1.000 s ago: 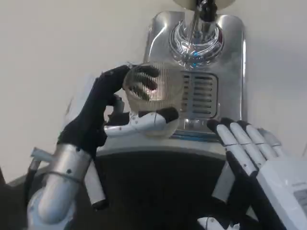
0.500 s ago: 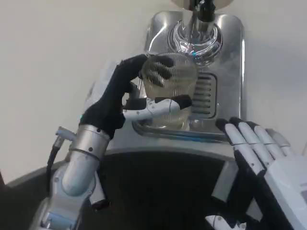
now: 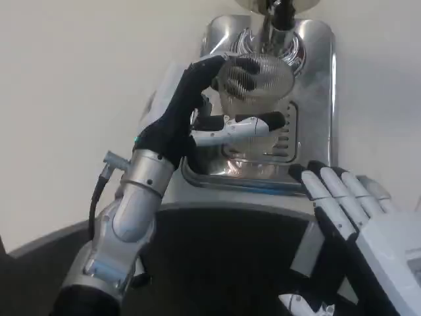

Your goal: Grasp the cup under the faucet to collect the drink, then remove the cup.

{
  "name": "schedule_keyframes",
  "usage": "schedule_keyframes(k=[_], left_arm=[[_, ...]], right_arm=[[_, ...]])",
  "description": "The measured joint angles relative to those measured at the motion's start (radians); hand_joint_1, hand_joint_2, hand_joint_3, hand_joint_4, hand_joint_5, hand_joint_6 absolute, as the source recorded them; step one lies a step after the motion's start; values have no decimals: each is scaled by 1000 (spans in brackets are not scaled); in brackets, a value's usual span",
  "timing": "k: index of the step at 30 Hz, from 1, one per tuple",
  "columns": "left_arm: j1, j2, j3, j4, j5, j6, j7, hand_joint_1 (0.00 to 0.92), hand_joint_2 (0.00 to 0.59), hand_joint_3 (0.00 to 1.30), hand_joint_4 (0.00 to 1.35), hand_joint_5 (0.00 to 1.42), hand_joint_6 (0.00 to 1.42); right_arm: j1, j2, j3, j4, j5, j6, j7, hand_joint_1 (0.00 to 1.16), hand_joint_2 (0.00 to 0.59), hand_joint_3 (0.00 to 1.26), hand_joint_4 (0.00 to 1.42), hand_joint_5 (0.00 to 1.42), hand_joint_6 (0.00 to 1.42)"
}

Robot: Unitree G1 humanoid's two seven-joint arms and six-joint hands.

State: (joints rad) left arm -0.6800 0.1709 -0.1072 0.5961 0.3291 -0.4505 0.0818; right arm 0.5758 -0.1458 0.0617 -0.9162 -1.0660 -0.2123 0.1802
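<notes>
Listing what you have before you, operator, item by item.

Item one: cup (image 3: 255,82), upper centre of the frame. Clear, finely ribbed wall, upright or nearly so, mouth facing the camera. It sits directly below the faucet (image 3: 276,13) at the top edge, over the shiny drip tray (image 3: 316,99). Whether its base touches the tray or hangs just above, you cannot tell. No liquid is plainly visible inside.

Item two: left robot hand (image 3: 197,118), centre left of the frame. It holds the cup: dark fingers (image 3: 245,67) wrap the far side and show through the wall, and a white finger (image 3: 250,124) crosses the near side lower down.

Item three: right robot hand (image 3: 355,210), lower right of the frame. It holds nothing, fingers straight and slightly apart, hovering by the near edge of the tray above the worktop (image 3: 66,99).

Handling notes, as judgement only. The cup looks like thin plastic or glass: light when empty, noticeably heavier and top-loaded once filled. Treat the wall as crushable or breakable; squeeze only enough to stop slip. The ribbing should help friction, but a wet wall will turn slippery. You are best holding it around the mid-body, as now, keeping fingers clear of the rim so the stream lands inside. Keep it level when you withdraw.
</notes>
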Motion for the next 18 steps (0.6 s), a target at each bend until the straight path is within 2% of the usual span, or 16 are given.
schedule_keyframes(k=[6,9,14,16,18], left_arm=[[-51,-4,-18,103,11,-38,17,768,111,998,1253,1353,1424],[-78,-8,-23,150,19,-53,32,767,111,996,1242,1353,1424],[-103,-24,-24,209,24,-74,79,766,111,965,1214,1353,1424],[-107,-27,-24,224,25,-80,96,766,111,924,1141,1341,1424],[-113,-29,-23,241,26,-87,109,766,111,797,998,1251,1424]], right_arm=[[-25,5,4,0,0,3,7,481,348,56,0,38,48],[-27,15,9,0,-2,11,8,448,396,56,0,38,48],[-27,23,27,0,-13,19,15,438,399,56,0,41,48],[-27,30,31,0,-18,28,16,423,408,56,0,50,48],[-27,37,35,0,-23,36,16,418,394,56,0,49,48]])
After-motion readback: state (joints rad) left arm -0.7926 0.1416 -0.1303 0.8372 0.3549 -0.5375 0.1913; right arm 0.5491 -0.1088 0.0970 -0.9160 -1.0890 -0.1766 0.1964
